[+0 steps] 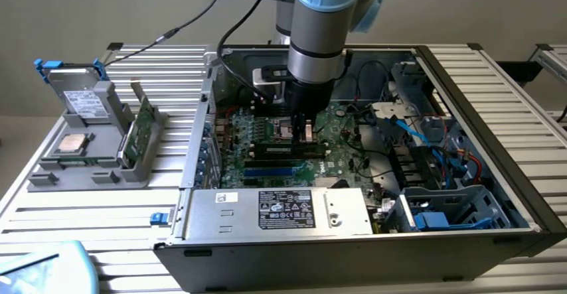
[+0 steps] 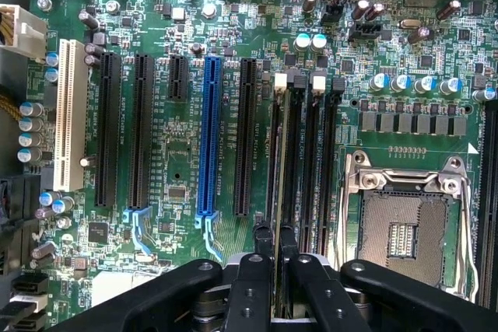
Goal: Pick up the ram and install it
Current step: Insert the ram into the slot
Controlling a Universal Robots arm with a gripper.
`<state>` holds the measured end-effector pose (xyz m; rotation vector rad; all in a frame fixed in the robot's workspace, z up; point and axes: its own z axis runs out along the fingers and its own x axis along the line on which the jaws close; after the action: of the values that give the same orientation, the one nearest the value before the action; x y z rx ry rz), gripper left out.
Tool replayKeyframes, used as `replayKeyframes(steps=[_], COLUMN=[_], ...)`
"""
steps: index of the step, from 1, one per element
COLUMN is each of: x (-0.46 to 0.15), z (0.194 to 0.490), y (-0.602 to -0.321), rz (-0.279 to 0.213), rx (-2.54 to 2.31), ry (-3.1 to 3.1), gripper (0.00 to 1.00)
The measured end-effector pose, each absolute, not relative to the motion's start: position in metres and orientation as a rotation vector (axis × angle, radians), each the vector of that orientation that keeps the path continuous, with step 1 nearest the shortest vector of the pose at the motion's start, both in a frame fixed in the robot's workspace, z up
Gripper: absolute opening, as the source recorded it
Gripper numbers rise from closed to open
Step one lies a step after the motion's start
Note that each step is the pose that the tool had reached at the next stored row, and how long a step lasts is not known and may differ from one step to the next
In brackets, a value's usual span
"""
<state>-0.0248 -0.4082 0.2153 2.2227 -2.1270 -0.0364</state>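
Evidently, the ram [image 2: 277, 161] is gripped edge-on in the narrowed pincer [image 2: 274, 248] and lined up along the black memory slots [image 2: 311, 169]; pickup is done, while full seating is judged unconfirmed.

The computer case [image 1: 354, 264] is open on top, and the arm reaches straight down inside. The gripper [image 1: 301, 133] is over the green board [image 1: 232, 168] in the middle of the frame. A silver box [image 1: 279, 211] blocks the lower middle. Loose wires [image 1: 416, 125] and a metal cage [image 1: 443, 204] crowd the right side. In the wrist view, black slots [image 2: 310, 169] sit tight beside the ram [image 2: 277, 153], which the fingers pinch.
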Motion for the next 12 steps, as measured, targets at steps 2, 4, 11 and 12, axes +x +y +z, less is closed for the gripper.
replayKeyframes(steps=[2,4,11,12], x=[-0.0248,-0.0248,-0.0248,-0.0248], z=[0.2152,0.2151,0.2151,0.2152], y=[-0.4082,-0.4081,-0.4077,-0.4077], rz=[-0.037,-0.037,-0.037,-0.037], rx=[2.223,2.223,2.223,2.223], ry=[-2.127,-2.127,-2.127,-2.127], gripper=[0.14,0.14,0.14,0.14])
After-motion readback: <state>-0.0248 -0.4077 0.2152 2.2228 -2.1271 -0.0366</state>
